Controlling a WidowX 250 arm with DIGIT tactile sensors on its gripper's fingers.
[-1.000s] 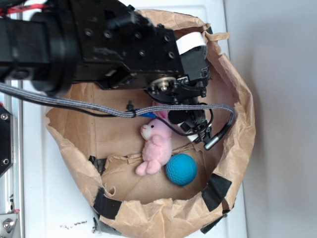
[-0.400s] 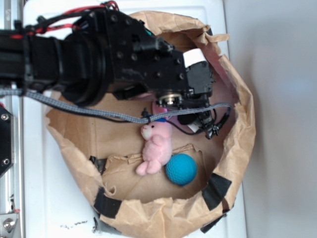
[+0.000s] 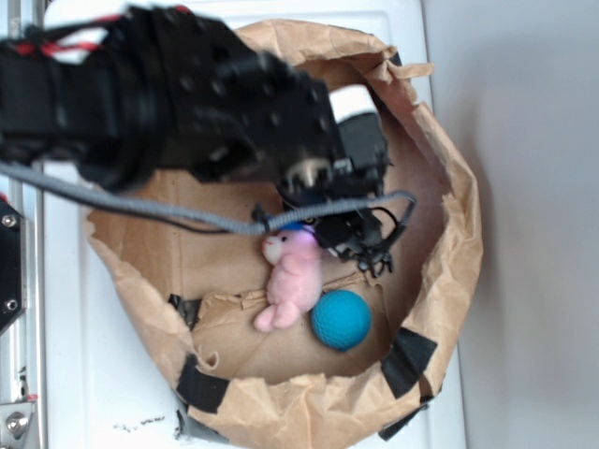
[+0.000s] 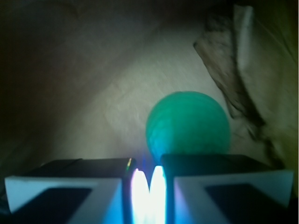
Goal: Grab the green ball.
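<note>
The paper bag holds the arm, a pink bunny and a blue ball touching it. In the wrist view, the green ball lies on paper just beyond the gripper, whose 2 fingers nearly meet, holding nothing.

The paper bag is plain brown, patched with black tape. The toy bunny is pale pink; beside it lies a teal-blue ball. The green ball looks deep mint, perhaps darkened by the dim wrist view. The arm is black, the table white.
</note>
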